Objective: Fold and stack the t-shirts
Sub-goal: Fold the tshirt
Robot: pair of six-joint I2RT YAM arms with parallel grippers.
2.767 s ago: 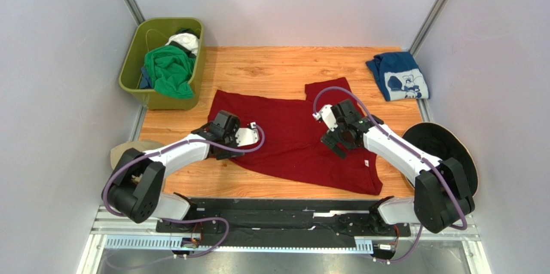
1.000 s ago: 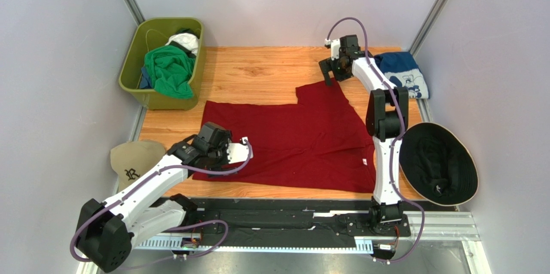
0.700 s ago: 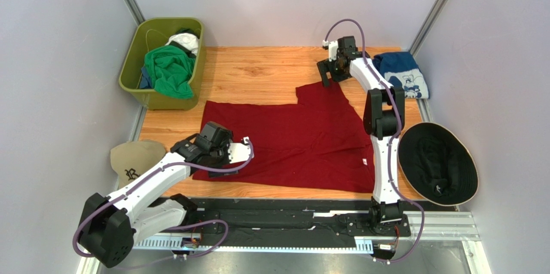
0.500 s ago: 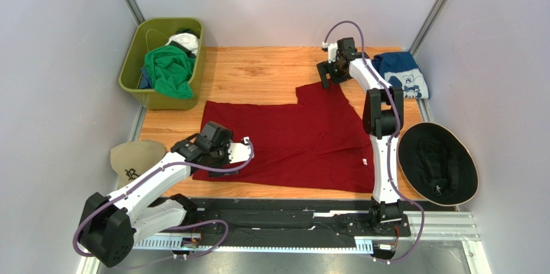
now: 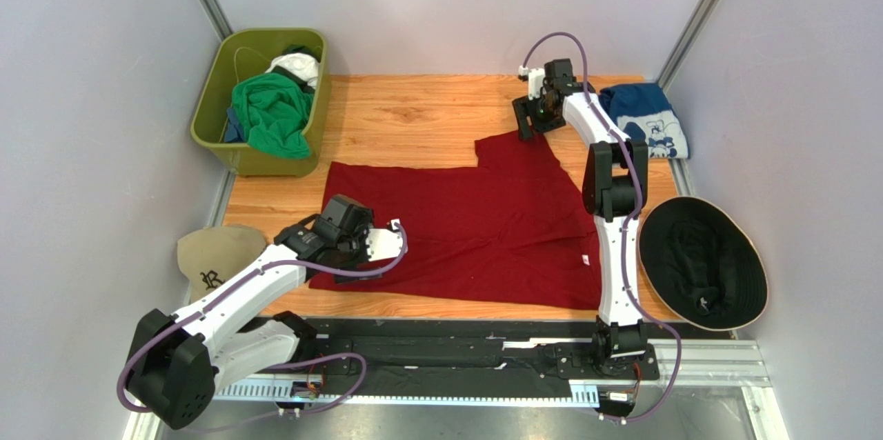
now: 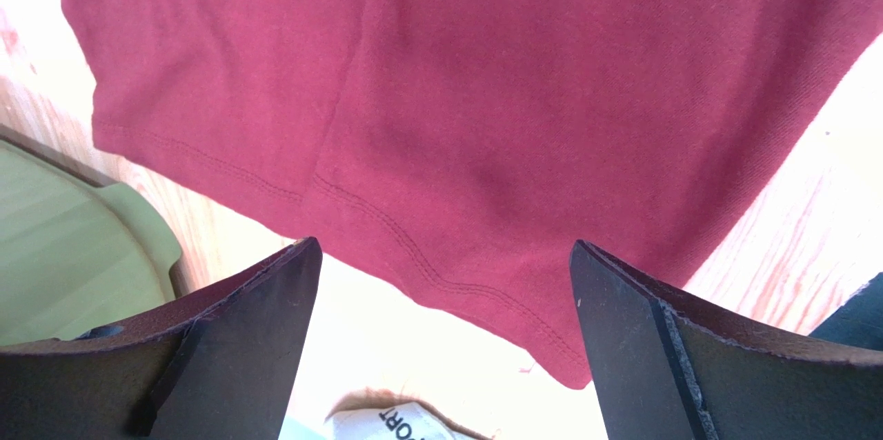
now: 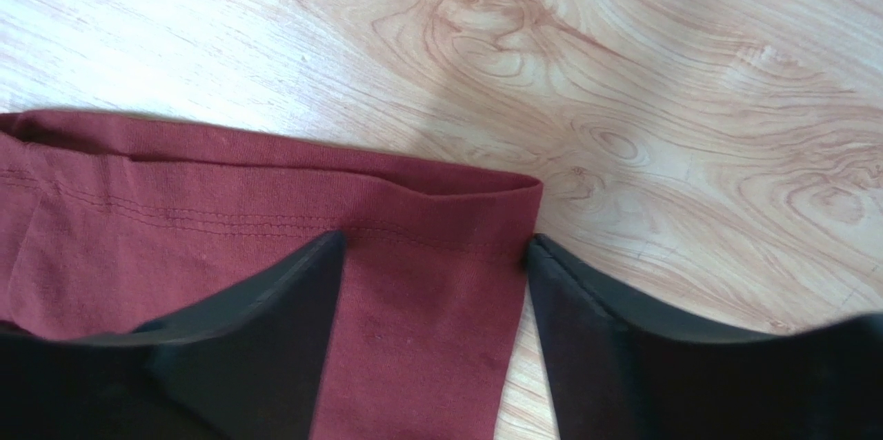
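Note:
The dark red t-shirt (image 5: 466,218) lies spread flat on the wooden table. My left gripper (image 5: 330,257) is open just above its near left corner; the left wrist view shows the hem (image 6: 518,99) between the spread fingers of the gripper (image 6: 440,249). My right gripper (image 5: 525,121) is open at the far sleeve, jaws either side of the sleeve's end (image 7: 207,223), gripper (image 7: 433,243). The navy-blue t-shirt (image 5: 641,121) lies folded at the far right. The green t-shirt (image 5: 272,114) is bunched in the bin.
An olive-green bin (image 5: 212,119) stands at the far left with other clothes in it; it also shows in the left wrist view (image 6: 73,264). A tan cap (image 5: 212,259) lies off the table's near left edge. A black round basket with something dark in it stands at the near right.
Since 2.8 s ago the arms moved apart, left to the near left corner, right to the far sleeve, and the red shirt now lies spread flatter. In the last second almost nothing moved.

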